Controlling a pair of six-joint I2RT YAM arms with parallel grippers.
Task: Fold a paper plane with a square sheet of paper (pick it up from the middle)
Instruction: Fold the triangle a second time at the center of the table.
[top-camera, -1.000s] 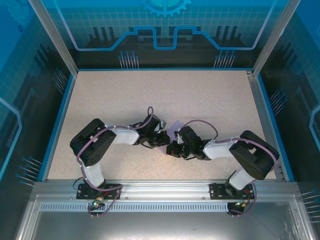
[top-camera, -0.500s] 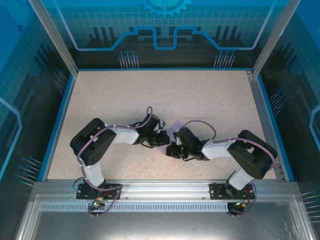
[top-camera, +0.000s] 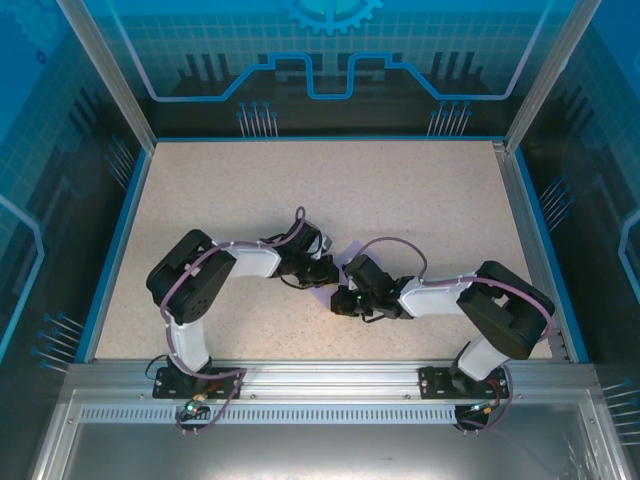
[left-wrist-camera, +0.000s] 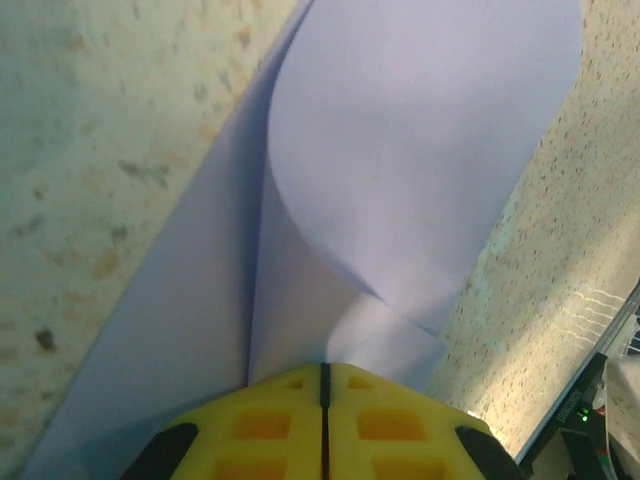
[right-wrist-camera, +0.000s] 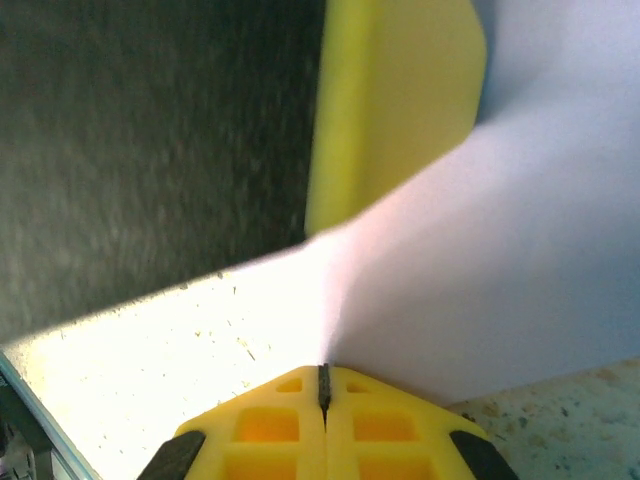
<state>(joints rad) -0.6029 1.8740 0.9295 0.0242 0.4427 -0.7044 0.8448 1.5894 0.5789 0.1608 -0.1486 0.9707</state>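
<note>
Lying on the table (top-camera: 400, 190) just toward 6 o'clock from its middle: a lavender sheet of paper (top-camera: 351, 254), partly folded over, curling up off the surface between the ends of the two arms. Pinched at its 9 o'clock side by the left gripper (top-camera: 322, 276), yellow fingers (left-wrist-camera: 270, 425) pressed together on a rolled-over flap, with a thin dark seam where they meet. Pinched also from about 4 o'clock by the right gripper (top-camera: 343, 298), likewise pressed tight on an edge of the sheet, with one yellow finger of the other gripper close by at 12 o'clock in the right wrist view.
</note>
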